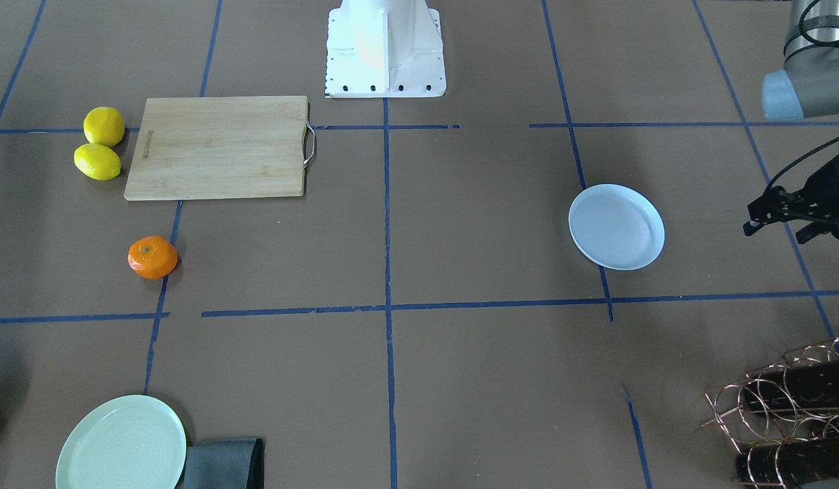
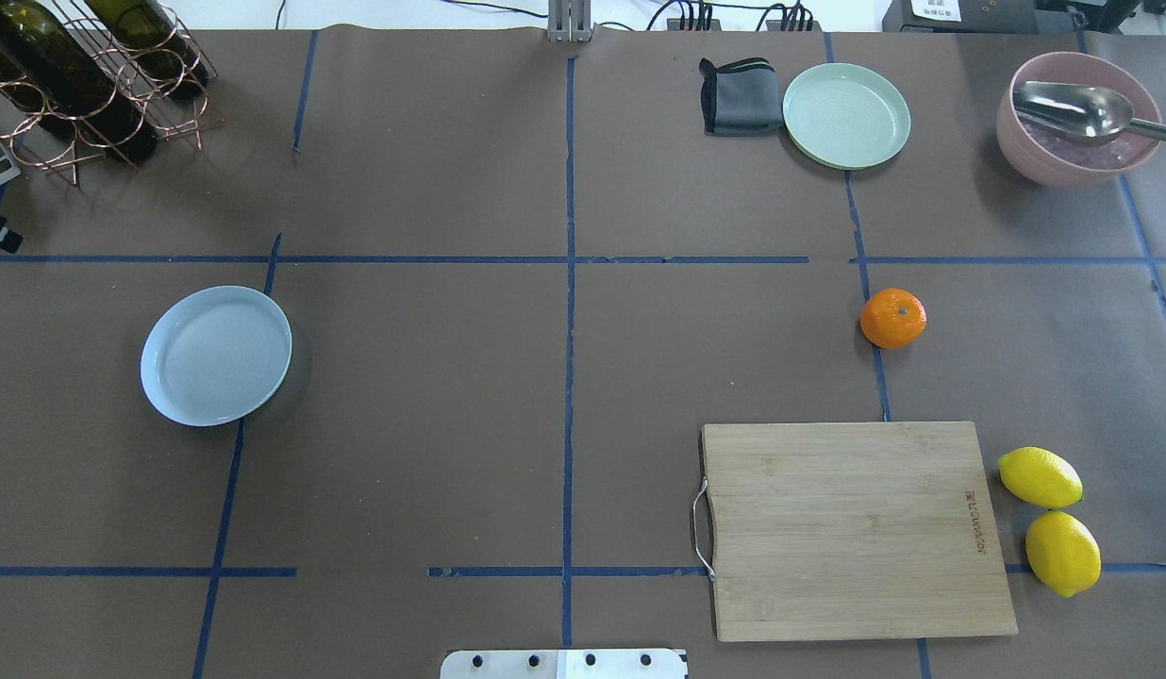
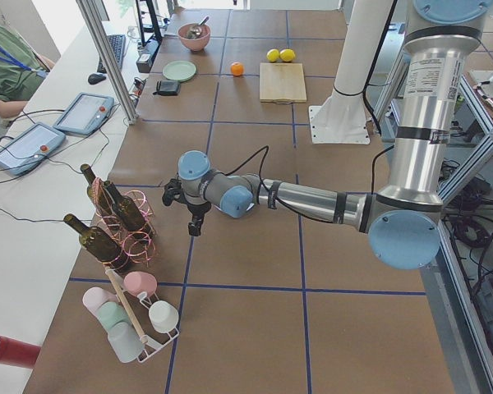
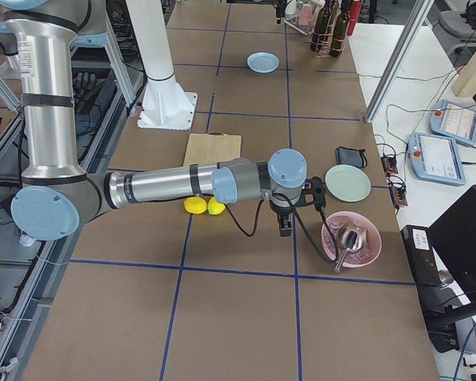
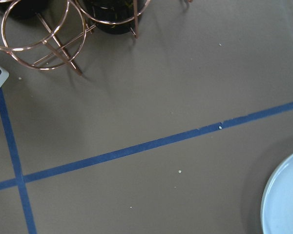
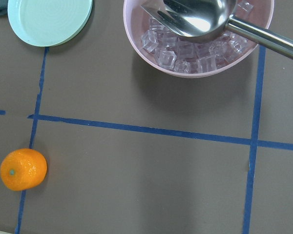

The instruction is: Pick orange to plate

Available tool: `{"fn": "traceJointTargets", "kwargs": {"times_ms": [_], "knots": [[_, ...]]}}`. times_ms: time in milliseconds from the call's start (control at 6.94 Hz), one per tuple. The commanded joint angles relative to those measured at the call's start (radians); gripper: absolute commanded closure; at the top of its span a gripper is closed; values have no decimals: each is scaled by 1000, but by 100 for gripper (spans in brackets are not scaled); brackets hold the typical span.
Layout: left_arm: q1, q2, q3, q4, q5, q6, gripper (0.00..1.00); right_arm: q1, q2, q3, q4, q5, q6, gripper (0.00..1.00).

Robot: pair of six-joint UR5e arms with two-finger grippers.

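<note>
Left pincer (image 1: 772,229) and right pincer (image 4: 286,229), both open; orange (image 2: 893,318) rests flat, stem dimple up, far from plate (image 2: 215,356).

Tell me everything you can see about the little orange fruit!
The orange is small, round and a bit flattened, bright orange with a shiny, bumpy peel and a small dark stem dimple facing up. It looks whole and unpeeled. It sits alone on the brown table, its edge over a blue tape line, apart from the wooden cutting board. Only the table touches it.

Silver arms (image 3: 312,199) — pale-blue joint caps (image 3: 403,240), black cables (image 3: 255,156).
</note>
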Motion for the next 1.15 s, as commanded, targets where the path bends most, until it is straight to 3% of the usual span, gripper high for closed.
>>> {"fn": "traceJointTargets", "kwargs": {"times_ms": [0,144,720,1008], "knots": [[89,47,-8,-222,14,-290,0,-5,4,2,1,1,9,0],[95,79,0,-307,8,-301,0,-6,6,3,1,1,10,0],[283,83,3,-327,170,-442,0,-12,21,8,0,2,65,0],[325,78,5,-329,196,-482,0,-12,20,8,1,2,67,0]]}}
